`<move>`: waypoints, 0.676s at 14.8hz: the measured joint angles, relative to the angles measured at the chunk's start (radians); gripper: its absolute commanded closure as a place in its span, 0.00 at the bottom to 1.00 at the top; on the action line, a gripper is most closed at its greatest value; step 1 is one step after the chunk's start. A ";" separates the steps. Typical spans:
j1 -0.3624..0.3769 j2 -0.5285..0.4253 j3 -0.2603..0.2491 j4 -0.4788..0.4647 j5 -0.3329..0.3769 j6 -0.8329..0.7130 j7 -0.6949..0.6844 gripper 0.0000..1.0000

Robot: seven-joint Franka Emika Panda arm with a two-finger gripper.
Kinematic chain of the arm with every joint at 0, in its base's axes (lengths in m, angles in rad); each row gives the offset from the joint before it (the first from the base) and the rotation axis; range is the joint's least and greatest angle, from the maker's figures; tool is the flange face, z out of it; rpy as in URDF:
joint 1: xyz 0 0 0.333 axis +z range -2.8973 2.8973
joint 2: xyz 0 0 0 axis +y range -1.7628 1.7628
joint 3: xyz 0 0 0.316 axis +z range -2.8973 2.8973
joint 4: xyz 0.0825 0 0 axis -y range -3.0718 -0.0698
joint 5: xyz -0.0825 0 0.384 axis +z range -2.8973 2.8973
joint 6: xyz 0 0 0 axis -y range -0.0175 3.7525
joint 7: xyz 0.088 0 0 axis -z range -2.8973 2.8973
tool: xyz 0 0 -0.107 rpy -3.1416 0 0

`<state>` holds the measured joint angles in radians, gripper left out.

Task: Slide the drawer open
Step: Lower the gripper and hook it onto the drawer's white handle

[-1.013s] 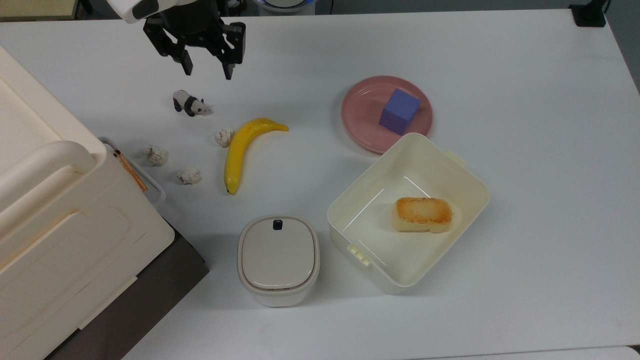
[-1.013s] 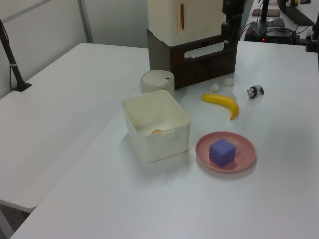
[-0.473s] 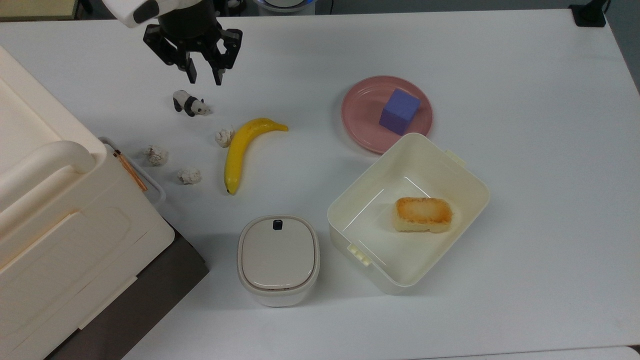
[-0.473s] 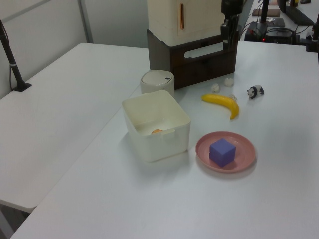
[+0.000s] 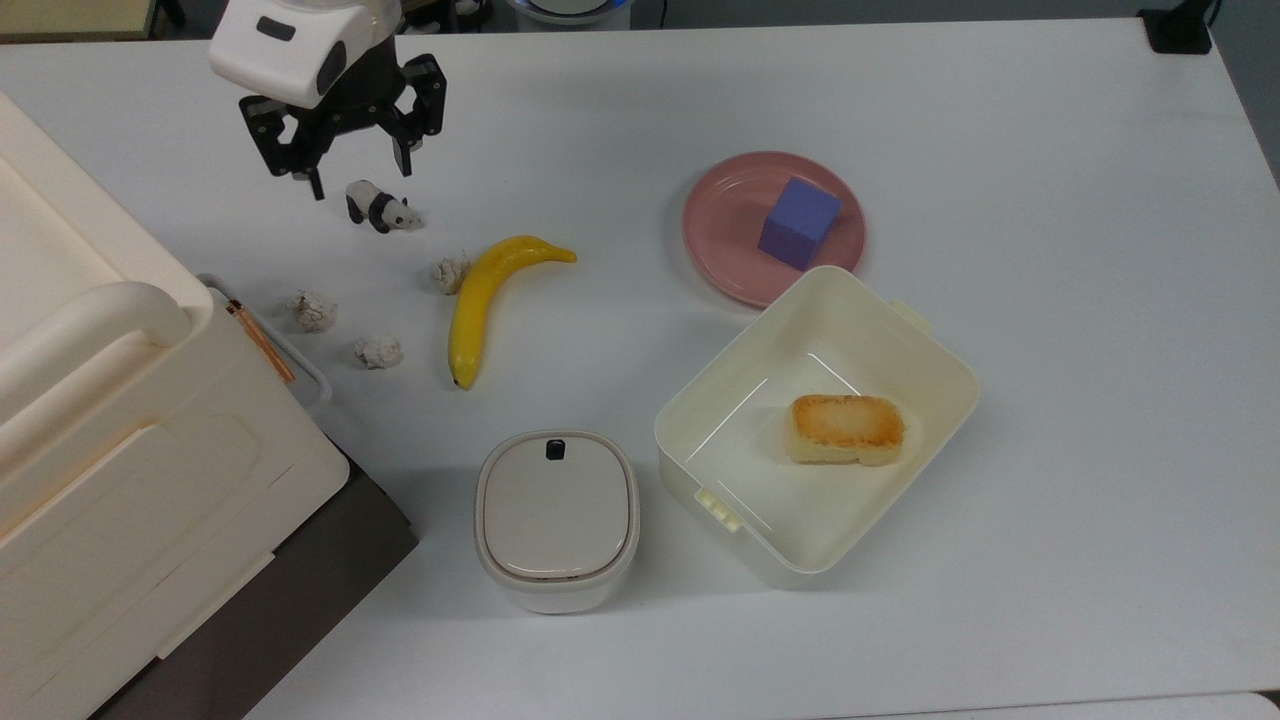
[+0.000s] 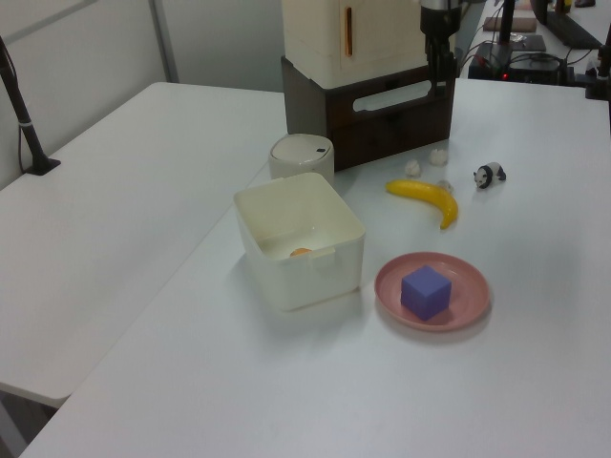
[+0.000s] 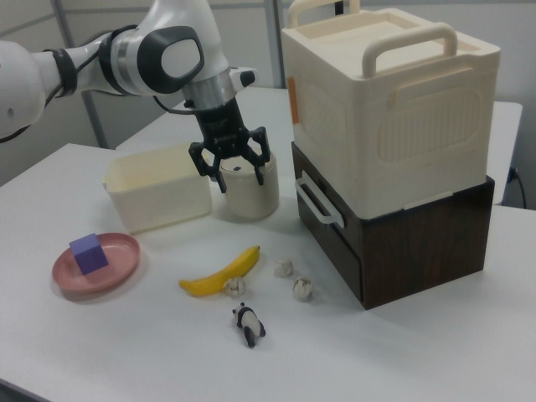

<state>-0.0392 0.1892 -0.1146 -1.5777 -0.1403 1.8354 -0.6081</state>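
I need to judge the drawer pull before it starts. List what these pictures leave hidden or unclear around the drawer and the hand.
- Drawer inside: hidden in the right view behind its closed dark front.
- White handle: in the top view the cream box stacked above covers part of it.
- Hand: in the left view it overlaps the dark front, so its gap to the handle is unclear.
- Bread: the tub wall hides most of it in the left view.

White matte tabletop across top view, evenly lit, soft shadows. Left view: second white table butted alongside at the left view's left, seam between them. Pale grey partition wall with metal upright behind. Black clamp pole at second table's far edge. Right view: grey panelled wall behind.
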 measured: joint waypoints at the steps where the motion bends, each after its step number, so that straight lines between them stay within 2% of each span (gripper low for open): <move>1: 0.000 0.001 0.000 -0.007 -0.009 0.022 -0.024 0.00; 5: -0.004 0.030 0.000 -0.079 -0.058 0.165 -0.095 0.00; 10: -0.057 0.132 -0.002 -0.084 -0.106 0.342 -0.130 0.00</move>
<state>-0.0967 0.3210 -0.1162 -1.6618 -0.2463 2.1776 -0.7386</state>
